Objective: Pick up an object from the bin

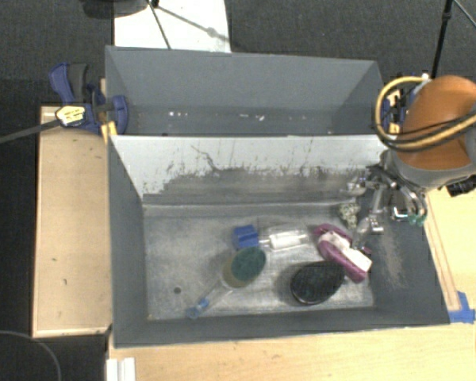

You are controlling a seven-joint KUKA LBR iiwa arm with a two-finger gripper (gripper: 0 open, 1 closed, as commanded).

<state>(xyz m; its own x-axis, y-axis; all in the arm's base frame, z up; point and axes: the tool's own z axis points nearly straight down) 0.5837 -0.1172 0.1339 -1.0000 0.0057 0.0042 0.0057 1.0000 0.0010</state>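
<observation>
Bin (222, 161): all things lie on the floor, right of middle; the left part is bare. Cap (244, 235) is farthest left, with the vial (285, 238) just right of it. Scrubber (246, 267) lies just near of the cap, its handle (202, 304) running near-left. Puck (313, 282) lies right of the scrubber and near of the vial. Tube (341, 252) lies right of the vial, its near end beside the puck. Claw (366, 213) is by the right wall, just far-right of the tube.

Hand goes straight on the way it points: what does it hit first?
Probably the purple-and-white plastic piece lying just below the hand. Depth is unclear, so it might instead land on the grey metal floor beside it.
</observation>
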